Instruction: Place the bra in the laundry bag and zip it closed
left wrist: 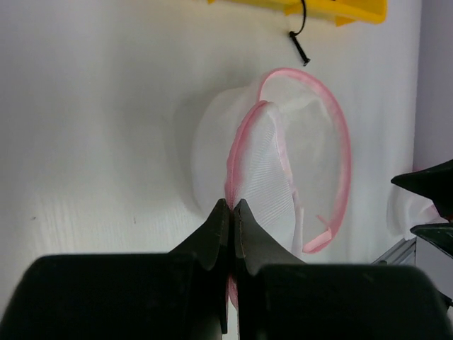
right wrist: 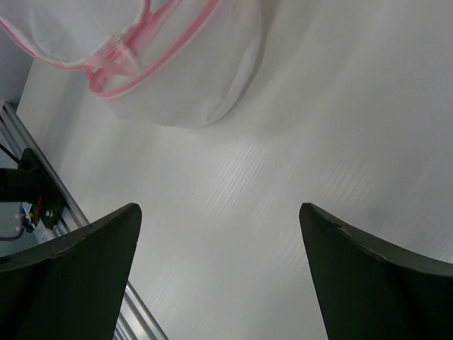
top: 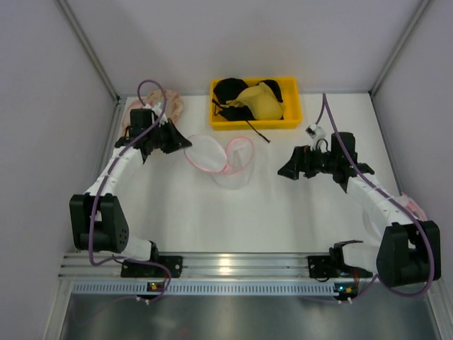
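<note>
laundry bag [left wrist: 311, 156], translucent white mesh with pink zip rim, between tight left fingers [left wrist: 232, 210]; right fingers [top: 289, 164] wide apart, empty

Cut-off edges and covered parts
In the right wrist view the laundry bag [right wrist: 184, 78] runs off the upper edge; in the left wrist view its near end hides behind the left gripper [left wrist: 232, 205] at lower centre, and the yellow bin [left wrist: 340, 8] is clipped at the top; from above, the left arm [top: 117, 166] covers part of the pinkish bag [top: 173, 105] at upper left

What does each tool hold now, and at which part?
The left tool pinches the laundry bag by its pink zip rim. The right tool is open and holds nothing.
</note>
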`<state>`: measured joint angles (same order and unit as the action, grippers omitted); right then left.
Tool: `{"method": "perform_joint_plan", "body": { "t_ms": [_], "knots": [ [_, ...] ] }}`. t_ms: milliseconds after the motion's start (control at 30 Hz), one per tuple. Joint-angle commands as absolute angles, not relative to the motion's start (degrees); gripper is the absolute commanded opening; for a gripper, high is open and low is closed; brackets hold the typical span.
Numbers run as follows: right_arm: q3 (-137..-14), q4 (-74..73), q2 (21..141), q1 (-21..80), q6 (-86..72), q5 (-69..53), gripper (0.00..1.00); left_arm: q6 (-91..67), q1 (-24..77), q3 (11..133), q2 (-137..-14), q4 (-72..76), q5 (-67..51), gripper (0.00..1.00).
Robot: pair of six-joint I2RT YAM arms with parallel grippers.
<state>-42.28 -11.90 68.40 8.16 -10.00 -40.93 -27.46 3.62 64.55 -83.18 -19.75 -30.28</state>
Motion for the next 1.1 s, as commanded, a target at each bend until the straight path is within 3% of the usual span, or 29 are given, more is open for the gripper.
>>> {"method": "perform_joint_plan", "body": {
  "t_ms": [0, 233, 333, 467, 600, 700, 767, 800, 833, 867, 1067],
  "knots": [
    [-46.14, -13.0, 70.13, 9.14, -6.51, -42.8, 0.94, -25.76, 0.63, 62.58, -83.58, -16.88, -30.67, 0.0],
    [-51.23, -13.27, 74.44, 9.14, -5.45, -41.84, 0.91, -21.89, -6.59, 60.82, -83.76, -16.26, -33.91, 0.0],
    [-55.01, -13.88, 76.72, 9.14, -4.92, -40.08, 0.89, -18.29, -7.38, 59.86, -82.8, -17.84, -35.07, 0.06],
    [-62.11, -14.41, 80.06, 9.14, -4.05, -35.88, 0.87, -13.2, -7.38, 58.01, -79.73, -20.21, -38.66, 0.35],
    [-69.67, -15.64, 86.37, 9.14, -2.29, -31.74, 0.84, -9.32, -7.29, 57.13, -78.05, -20.91, -40.95, 0.53],
    [-76.53, -16.69, 91.99, 9.14, -1.76, -28.49, 0.79, -6.69, -7.38, 58.88, -77.79, -23.54, -41.65, 0.57],
    [-82.66, -17.84, 94.91, 9.14, -1.41, -25.77, 0.77, -4.85, -7.38, 61.16, -76.56, -24.17, -42.62, 0.66],
    [-84.62, -18.19, 97.53, 9.14, -0.62, -25.23, 0.77, -4.31, -7.38, 61.95, -75.94, -24.17, -42.8, 0.75],
    [-86.29, -17.85, 98.86, 9.14, -0.53, -24.35, 0.77, -3.61, -7.38, 63.09, -75.5, -24.08, -43.59, 0.91],
    [-89.18, -17.32, 100.18, 9.14, 1.3, -23.13, 0.77, -2.3, -7.3, 65.28, -75.06, -24.17, -43.94, 0.98],
    [-101.57, -16.18, 113.18, 8.35, 3.34, -23.73, 0.78, 2.45, -7.29, 71.89, -75.23, -26.19, -44.13, 0.98]
  ]
}}
